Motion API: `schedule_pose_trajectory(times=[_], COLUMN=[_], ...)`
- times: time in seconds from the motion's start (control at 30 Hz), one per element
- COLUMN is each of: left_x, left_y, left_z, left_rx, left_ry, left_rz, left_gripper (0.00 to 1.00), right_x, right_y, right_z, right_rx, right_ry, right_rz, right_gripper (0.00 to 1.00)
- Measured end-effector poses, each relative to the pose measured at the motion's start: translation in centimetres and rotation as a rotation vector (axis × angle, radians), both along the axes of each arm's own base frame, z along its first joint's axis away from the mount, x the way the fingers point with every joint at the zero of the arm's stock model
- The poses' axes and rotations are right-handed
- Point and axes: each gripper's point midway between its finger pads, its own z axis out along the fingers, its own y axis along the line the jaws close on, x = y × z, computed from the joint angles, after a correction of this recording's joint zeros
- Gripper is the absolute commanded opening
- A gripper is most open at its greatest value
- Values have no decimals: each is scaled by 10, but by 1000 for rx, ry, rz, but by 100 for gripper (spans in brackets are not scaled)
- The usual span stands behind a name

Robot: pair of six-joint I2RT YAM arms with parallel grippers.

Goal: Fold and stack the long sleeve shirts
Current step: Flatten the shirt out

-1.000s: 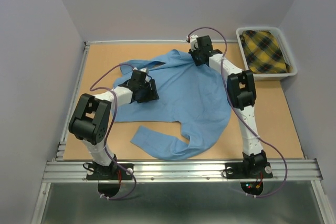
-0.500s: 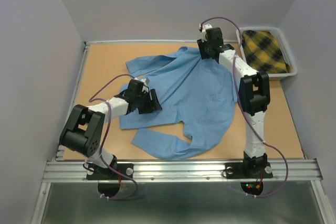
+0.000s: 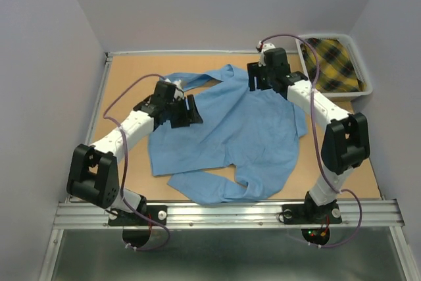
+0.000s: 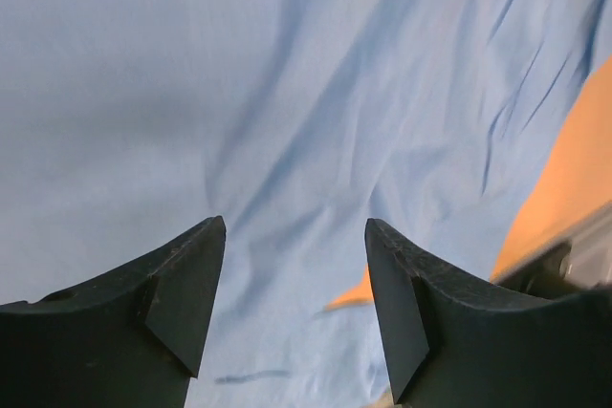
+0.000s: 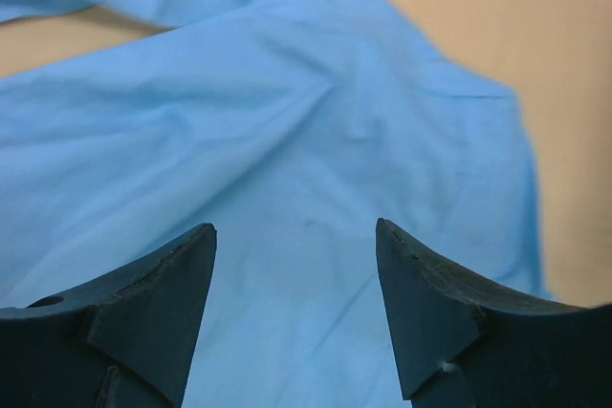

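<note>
Left pincer (image 4: 295,228): jaws spread wide, nothing between them, poised over the left part of the light blue long sleeve shirt (image 3: 243,129). Right pincer (image 5: 295,226): jaws likewise parted and empty, above the shirt's far edge. Shirt: spread loose and creased on the tabletop (image 3: 125,77), one sleeve along the near edge. White bin (image 3: 366,89), far right corner: plaid garment (image 3: 332,64) inside.

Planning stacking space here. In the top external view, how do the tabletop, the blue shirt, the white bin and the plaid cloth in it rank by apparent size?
1. tabletop
2. blue shirt
3. white bin
4. plaid cloth, barely smaller than the bin it nearly fills
</note>
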Motion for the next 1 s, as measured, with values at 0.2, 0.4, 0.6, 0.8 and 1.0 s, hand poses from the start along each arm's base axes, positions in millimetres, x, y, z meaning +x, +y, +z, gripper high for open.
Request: schedule_pose_trajectory(times=[0.2,0.4,0.6,0.8,1.0], left_x=[91,110,109,120,141], left_y=[81,132,154,169,135], left_z=[50,-4,-46,-43,-39], left_rx=[71,166,221,268,317], left_ry=[-202,-83,19,-14,-83], left_rz=[282,410,441,449,289], left_gripper=[72,75,77,79,79], right_x=[-77,-149,-201,-231,-234], right_y=[96,149,164,162,156], right_z=[4,-46,-100,-139,-142], right_rx=[106,122,69,-14,-19], right_ry=[37,202,341,405,368], right_rz=[226,367,418,429,405], right_gripper=[70,70,70,70,70])
